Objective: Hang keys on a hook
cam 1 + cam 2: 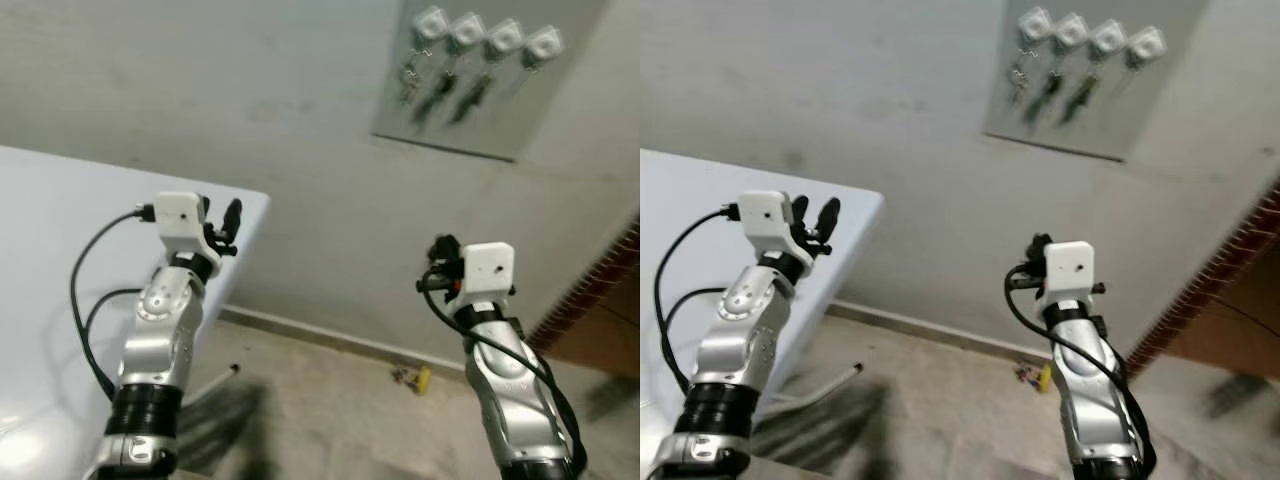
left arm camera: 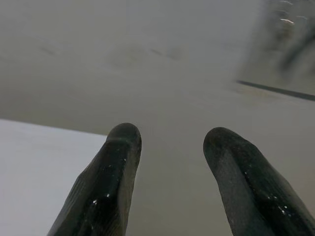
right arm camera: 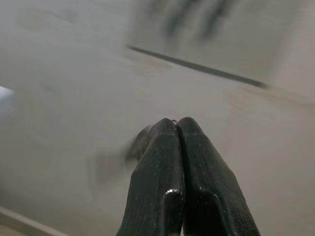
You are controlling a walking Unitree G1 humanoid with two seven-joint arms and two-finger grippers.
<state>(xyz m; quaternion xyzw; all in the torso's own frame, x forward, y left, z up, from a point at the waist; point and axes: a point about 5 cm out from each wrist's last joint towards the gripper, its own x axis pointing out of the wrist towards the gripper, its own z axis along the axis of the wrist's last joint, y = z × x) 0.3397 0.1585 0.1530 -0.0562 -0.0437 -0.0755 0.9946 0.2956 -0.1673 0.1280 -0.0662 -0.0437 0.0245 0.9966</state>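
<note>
While both arms are raised toward a grey wall, a key board (image 1: 490, 80) is seen at about one o'clock, high on that wall.

Four white hooks (image 1: 487, 36) are carried in a row on the board; key bunches (image 1: 440, 92) are hung from the three leftmost, while what hangs on the fourth cannot be made out. The left gripper (image 2: 172, 147) is held with its two black fingers (image 2: 110, 187) set well apart and nothing between them, above the corner of a white table (image 1: 60, 230) at nine o'clock. The right gripper (image 3: 176, 129) is pressed closed, finger against finger; a tiny glint is seen at its tips, but whether anything is held cannot be told. A small yellow object (image 1: 421, 379) lies on the floor by the skirting at five o'clock.
</note>
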